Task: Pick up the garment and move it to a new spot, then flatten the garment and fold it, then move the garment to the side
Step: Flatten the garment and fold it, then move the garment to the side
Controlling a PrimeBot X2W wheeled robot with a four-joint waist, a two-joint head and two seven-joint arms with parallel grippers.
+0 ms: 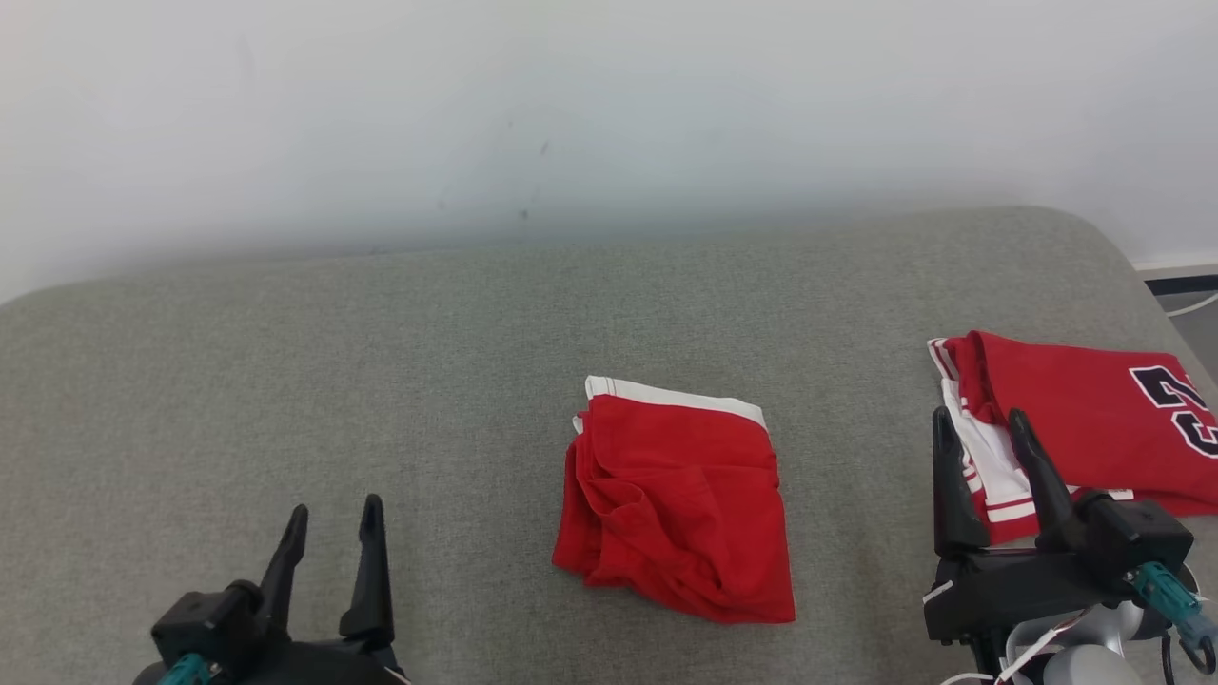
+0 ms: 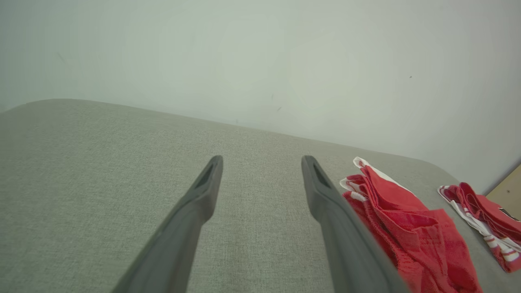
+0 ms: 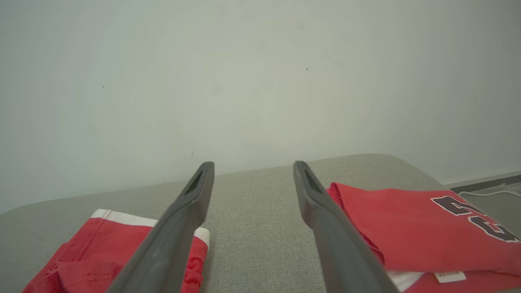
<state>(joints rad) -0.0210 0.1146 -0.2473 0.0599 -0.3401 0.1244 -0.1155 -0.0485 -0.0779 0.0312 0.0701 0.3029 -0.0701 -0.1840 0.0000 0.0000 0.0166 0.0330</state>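
Note:
The garment [image 1: 680,504] is red with a white band along its far edge and lies loosely folded in the middle of the grey padded surface [image 1: 381,362]. My left gripper [image 1: 336,509] hovers open at the lower left, well apart from the garment, with nothing between its fingers. My right gripper [image 1: 980,416] is open at the lower right, its fingers in front of another red garment. In the left wrist view the left gripper [image 2: 262,160] points at bare grey fabric, with the garment [image 2: 407,228] to its right. The right gripper [image 3: 253,166] points between the garment [image 3: 93,248] and the other piece.
A folded red jersey [image 1: 1094,428] with dark numerals and white trim lies at the surface's right end, also seen as the jersey [image 2: 484,219] and the jersey [image 3: 407,224]. A pale wall [image 1: 571,114] rises behind. Past the right edge is floor with a white cable [image 1: 1194,304].

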